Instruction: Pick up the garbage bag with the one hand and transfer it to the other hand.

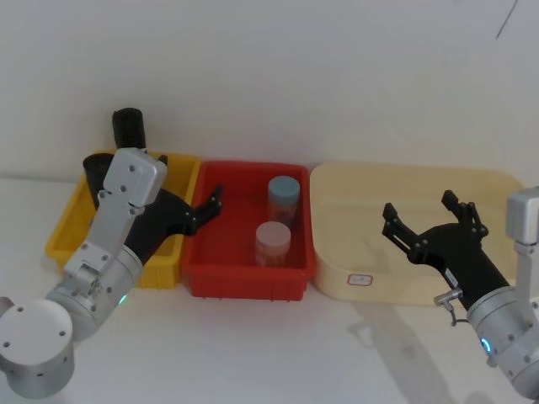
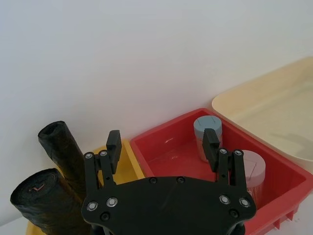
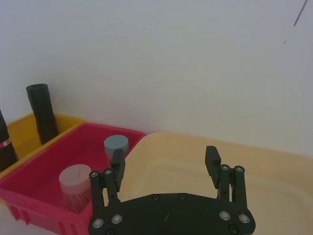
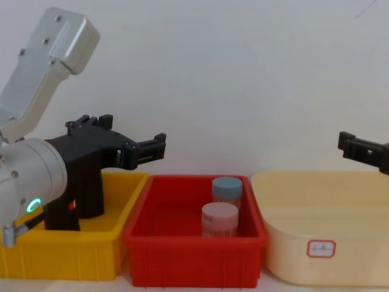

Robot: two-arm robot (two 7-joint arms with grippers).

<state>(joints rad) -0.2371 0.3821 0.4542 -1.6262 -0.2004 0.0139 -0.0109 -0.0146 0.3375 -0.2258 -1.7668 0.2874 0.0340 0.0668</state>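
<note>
Black labelled garbage bag [image 3: 4, 152] stands in the yellow bin [image 3: 22, 129].

The red bin [image 1: 244, 282] is smooth, glossy plastic; the cream tub [image 1: 421, 295] right of it is plastic too, but duller. Left of the red bin, the garbage bag [image 2: 39, 205] is crinkled matt black film. The left claw [image 2: 162, 142] and right claw [image 1: 420, 206] are matt black.

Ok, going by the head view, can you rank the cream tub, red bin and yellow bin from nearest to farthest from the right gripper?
1. Cream tub: on the robot's right, beneath the right gripper.
2. Red bin: in the middle, next to the tub.
3. Yellow bin: far left, beyond the red bin.
</note>
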